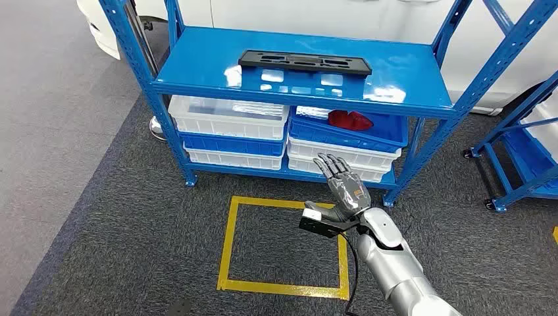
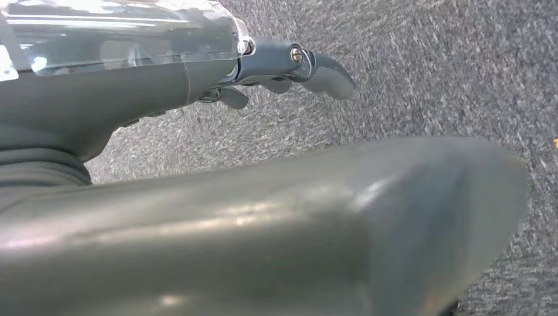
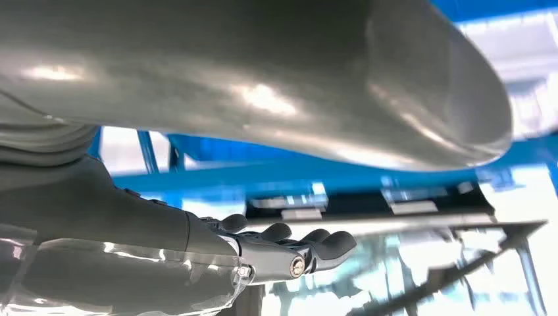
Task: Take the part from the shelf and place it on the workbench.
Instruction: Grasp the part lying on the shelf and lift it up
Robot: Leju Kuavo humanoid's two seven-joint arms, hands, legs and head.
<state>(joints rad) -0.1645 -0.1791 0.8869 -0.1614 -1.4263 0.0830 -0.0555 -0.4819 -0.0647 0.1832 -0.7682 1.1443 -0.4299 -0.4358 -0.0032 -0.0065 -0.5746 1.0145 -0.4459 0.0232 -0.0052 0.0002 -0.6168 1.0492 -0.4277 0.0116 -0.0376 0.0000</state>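
Left hand seen in its wrist view over grey carpet, well away from the shelf; fingers partly curled, nothing in them as far as visible, though open or closed cannot be told for sure. Right hand raised in front of the shelf's lower right, fingers spread wide and extended, palm bare, holding nothing. Seen from its own wrist too, right hand flat and open, with the part's dark edge beyond the fingertips, apart from them.

Judged by the layout: task barely begun. Part untouched, lying flat on the top board of the blue shelf, roughly centred, toward the far edge. Reach, grasp, lift, carry and set-down all left to do. No workbench visible from the head camera, so probably a turn or walk needed after the pick.

Part's shape: long, thin, black plate with cut-outs. Long axis running left to right, nearly parallel to the shelf's front edge, the right end sitting slightly nearer than the left. Broad face upward.

Left to right below the top board: white bins stacked with a blue one on the left; on the right a blue tray with a red object in it, above more white bins. Yellow taped square on the carpet near the shelf's foot, just left of the right forearm. Second blue rack at the far right.
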